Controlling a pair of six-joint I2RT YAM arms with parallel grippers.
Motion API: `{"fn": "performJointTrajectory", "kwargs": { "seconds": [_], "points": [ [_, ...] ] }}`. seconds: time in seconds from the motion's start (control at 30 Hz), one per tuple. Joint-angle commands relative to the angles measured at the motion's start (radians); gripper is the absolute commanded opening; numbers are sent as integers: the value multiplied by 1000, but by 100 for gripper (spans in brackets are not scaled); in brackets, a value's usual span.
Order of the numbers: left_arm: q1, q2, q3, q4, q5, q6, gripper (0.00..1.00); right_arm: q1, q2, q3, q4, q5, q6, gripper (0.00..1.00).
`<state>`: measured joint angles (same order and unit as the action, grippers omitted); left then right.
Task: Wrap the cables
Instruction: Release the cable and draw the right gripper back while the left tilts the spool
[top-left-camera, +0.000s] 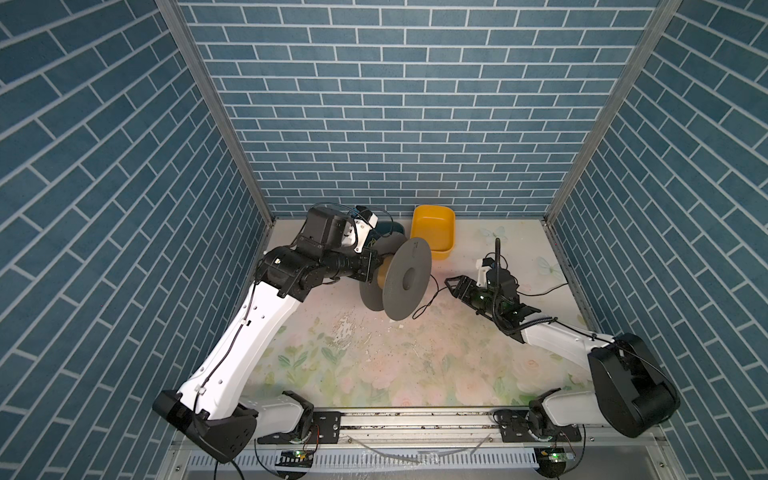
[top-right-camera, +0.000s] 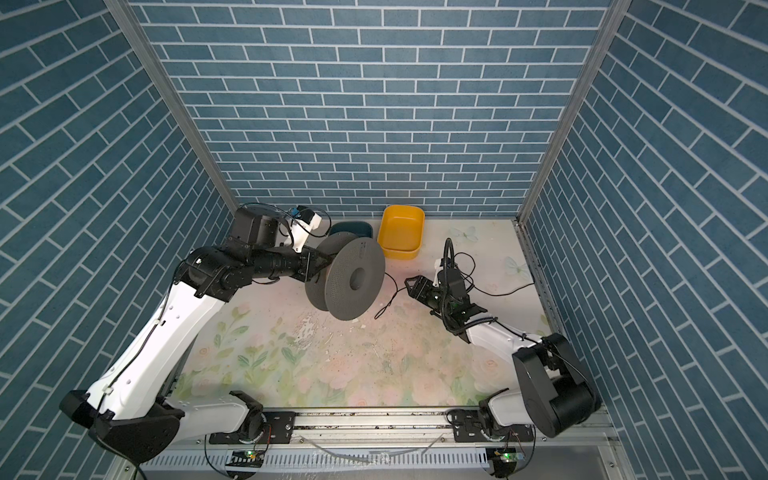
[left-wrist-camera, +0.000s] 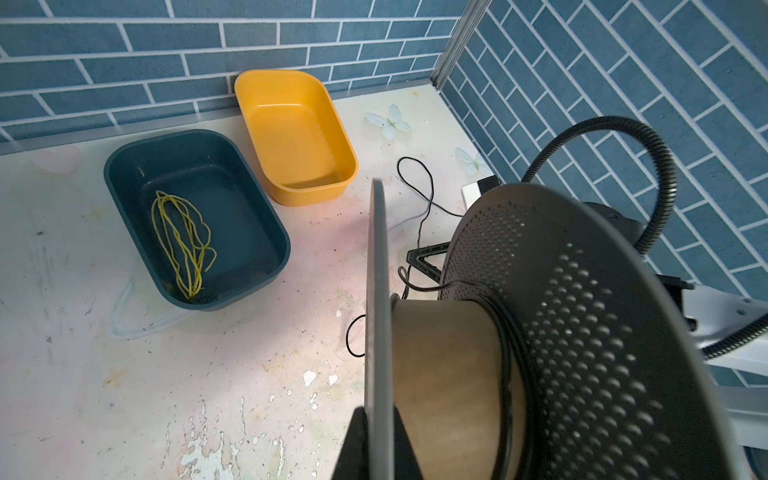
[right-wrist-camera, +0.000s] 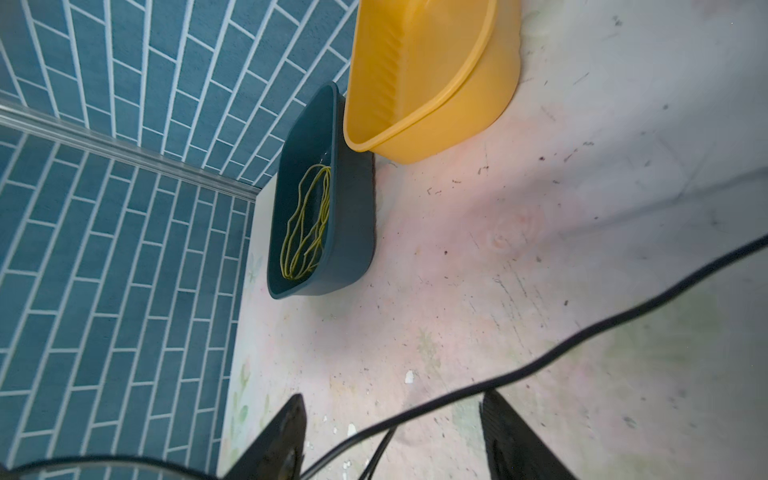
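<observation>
Only wrist views show yellow strands (left-wrist-camera: 183, 241) in teal bin (left-wrist-camera: 232, 174). Left gripper (left-wrist-camera: 380, 444) clamped on spool (left-wrist-camera: 582, 332) flange; right gripper (right-wrist-camera: 395, 432) spread, black cable (right-wrist-camera: 528, 368) crossing between fingers, few turns on spool core

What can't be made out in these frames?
1. Turns of cable on the spool: top views, hidden between its discs.
2. Whether the cable touches the right gripper: right wrist view, blurred, gripper cut off at the edge.
3. The blue bin: top views, mostly behind spool and left arm.

Floral table (top-left-camera: 374, 374), yellow tub (top-left-camera: 432, 232), teal tub (left-wrist-camera: 232, 195), loose black cable (right-wrist-camera: 536, 365)
</observation>
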<state>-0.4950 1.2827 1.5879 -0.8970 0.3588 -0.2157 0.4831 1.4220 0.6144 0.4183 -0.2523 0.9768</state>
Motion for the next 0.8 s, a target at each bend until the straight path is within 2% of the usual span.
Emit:
{"fn": "performJointTrajectory", "kwargs": {
  "seconds": [0.0,0.07,0.17,0.27,0.33,0.57,0.77],
  "points": [
    [7,-25,-5,86,31,-18,0,-4,75,60,180,-69,145,64],
    [7,-27,-9,87,24,-22,0,-3,123,71,250,-93,182,56],
    [27,-34,-6,84,30,-34,0,-10,161,69,312,-104,213,35],
    [115,-68,-26,110,68,-79,0,-52,148,42,292,-110,201,15],
    [212,-109,-58,140,107,-126,0,-106,119,-3,291,-124,197,1],
    [467,-183,-160,180,163,-237,0,-302,-14,-88,122,-197,108,0],
    [547,-197,-174,148,104,-231,0,-476,-161,-144,-53,-200,18,0]
  ]
}}
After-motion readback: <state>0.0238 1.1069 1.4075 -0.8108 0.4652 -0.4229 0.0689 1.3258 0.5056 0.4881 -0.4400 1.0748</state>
